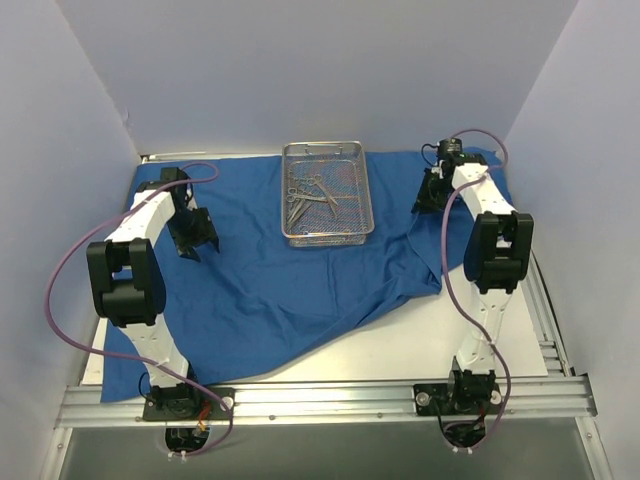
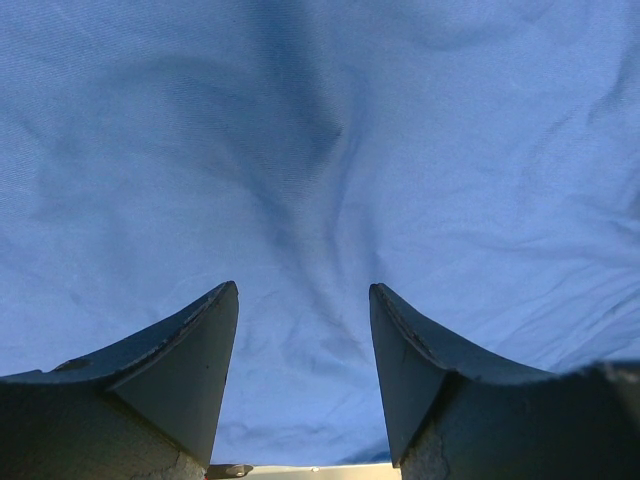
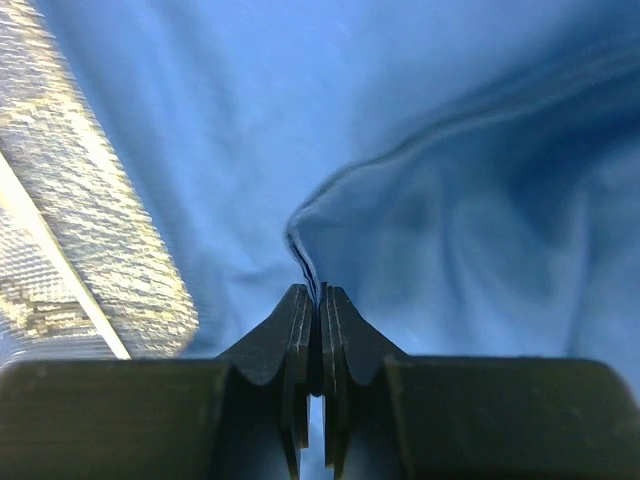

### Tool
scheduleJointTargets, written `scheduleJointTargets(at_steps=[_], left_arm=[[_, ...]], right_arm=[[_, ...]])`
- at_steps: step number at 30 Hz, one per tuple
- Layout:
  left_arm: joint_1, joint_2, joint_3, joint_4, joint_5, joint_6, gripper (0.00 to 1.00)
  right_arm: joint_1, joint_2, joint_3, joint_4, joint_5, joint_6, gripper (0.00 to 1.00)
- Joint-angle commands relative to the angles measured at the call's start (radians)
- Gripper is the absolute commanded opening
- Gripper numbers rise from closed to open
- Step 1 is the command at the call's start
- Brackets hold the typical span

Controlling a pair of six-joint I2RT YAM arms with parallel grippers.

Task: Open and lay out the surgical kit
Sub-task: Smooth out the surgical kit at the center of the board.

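The royal-blue cloth wrap (image 1: 290, 280) lies spread over the table, its right part folded and bunched. The silver wire-mesh tray (image 1: 326, 193) stands on it at the back centre with several silver scissor-handled instruments (image 1: 308, 193) inside. My left gripper (image 1: 196, 238) is open and empty, low over flat cloth (image 2: 320, 180) at the left. My right gripper (image 1: 432, 192) is shut on a fold of the cloth (image 3: 420, 230) at the right of the tray; the tray's mesh wall (image 3: 90, 230) shows at the left of the right wrist view.
White table surface (image 1: 430, 340) shows at the front right. A metal rail (image 1: 330, 400) runs along the near edge. White walls close in the back and both sides. Purple cables loop off both arms.
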Motion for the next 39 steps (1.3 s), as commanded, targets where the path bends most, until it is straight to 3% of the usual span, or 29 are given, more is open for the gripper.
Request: scheduleJointTargets(at_steps=[1, 6, 11, 16, 26, 39], left_arm=[[0.0, -0.023, 0.059, -0.01, -0.008, 0.01, 0.64], [0.0, -0.016, 0.064, 0.001, -0.01, -0.003, 0.64], [0.0, 0.006, 0.051, 0.016, 0.016, -0.006, 0.64], [0.003, -0.002, 0.044, 0.028, 0.035, -0.007, 0.64], [0.022, 0.001, 0.004, 0.057, 0.075, -0.009, 0.64], [0.086, 0.009, -0.027, 0.079, 0.087, -0.012, 0.64]], right_arm=[[0.001, -0.111, 0.0, -0.179, 0.134, 0.036, 0.0], [-0.033, -0.344, -0.127, -0.36, 0.398, 0.134, 0.0], [-0.181, -0.656, -0.337, -0.475, 0.575, 0.197, 0.0], [-0.323, -0.864, -0.486, -0.591, 0.785, 0.189, 0.0], [-0.496, -1.002, -0.471, -0.606, 0.828, 0.191, 0.0], [-0.511, -1.195, -0.476, -0.608, 0.894, 0.223, 0.0]])
